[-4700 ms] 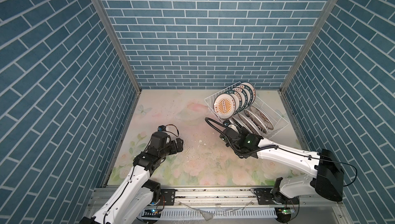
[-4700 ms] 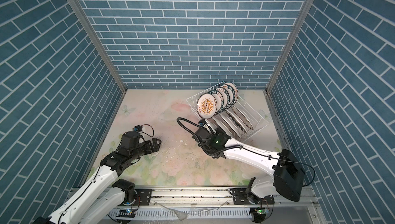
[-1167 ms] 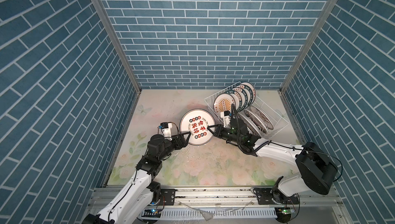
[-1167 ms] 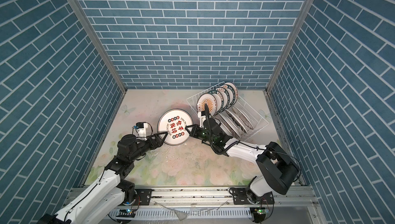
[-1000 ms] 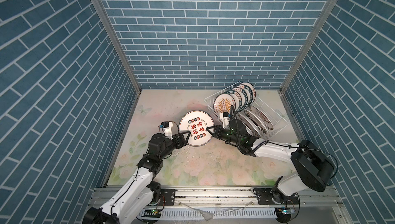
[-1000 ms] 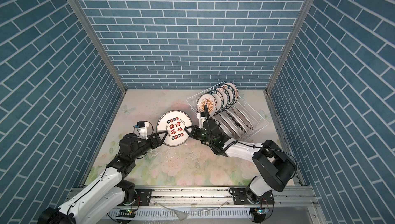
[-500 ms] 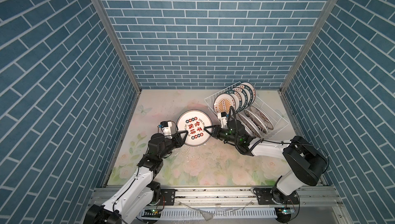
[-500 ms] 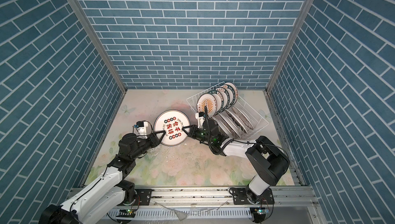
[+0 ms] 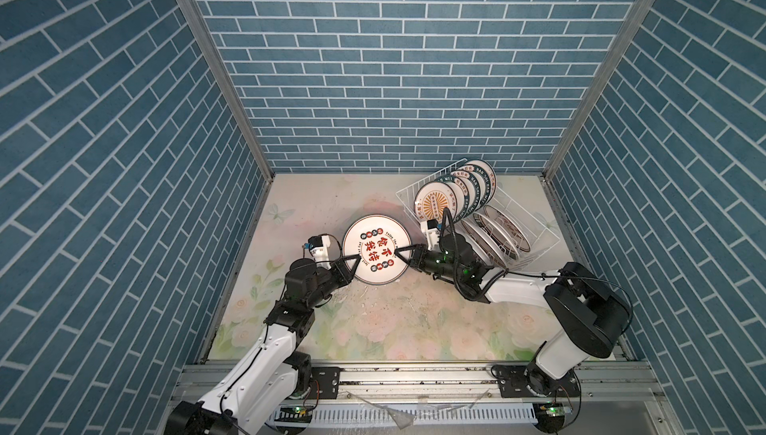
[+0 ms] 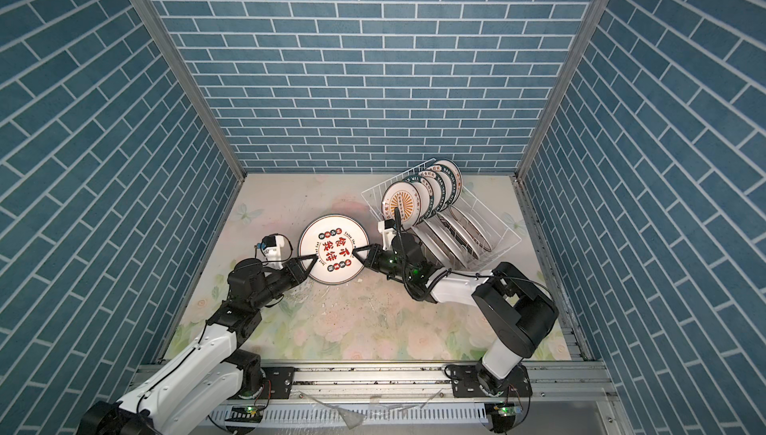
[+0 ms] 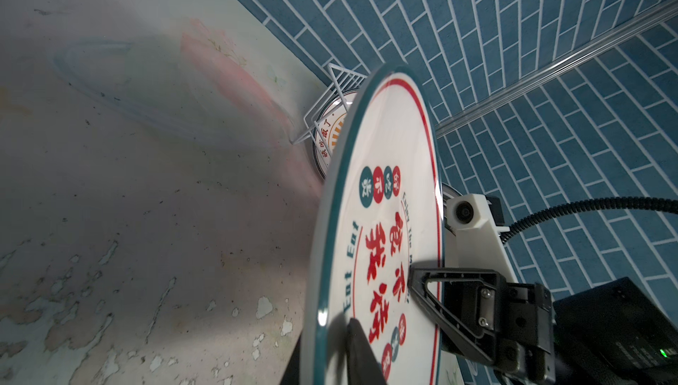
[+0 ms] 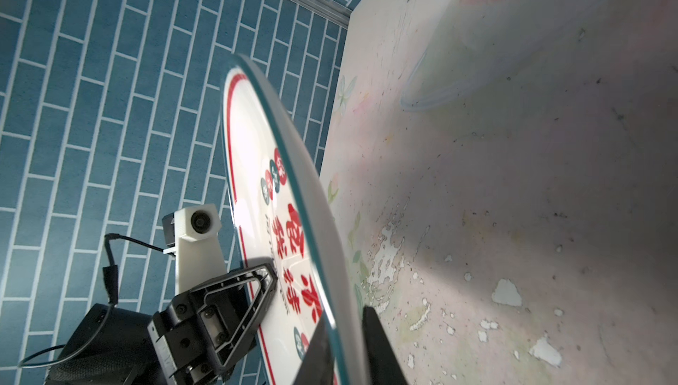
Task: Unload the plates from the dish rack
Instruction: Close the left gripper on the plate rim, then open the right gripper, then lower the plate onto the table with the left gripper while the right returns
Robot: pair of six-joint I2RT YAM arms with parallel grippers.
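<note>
The plate (image 9: pixel 375 248) with red characters is out of the dish rack (image 9: pixel 543 221) in both top views. It is lifted off the table (image 9: pixel 393 329), just beside the rack, between the two arms. The other plates (image 9: pixel 456 200) stand in the rack. I think the plate could drop and break if one side lets go before the other side holds tight. The left gripper (image 9: pixel 352 265) and the right gripper (image 9: pixel 400 251) reach in low, tips facing each other.

In the left wrist view, the left gripper (image 11: pixel 326 346) is still closing around the plate's (image 11: pixel 381 218) green rim.

In the right wrist view, the right gripper (image 12: pixel 345 342) has a finger on each side of the rim. I cannot tell if it squeezes or is loose.
</note>
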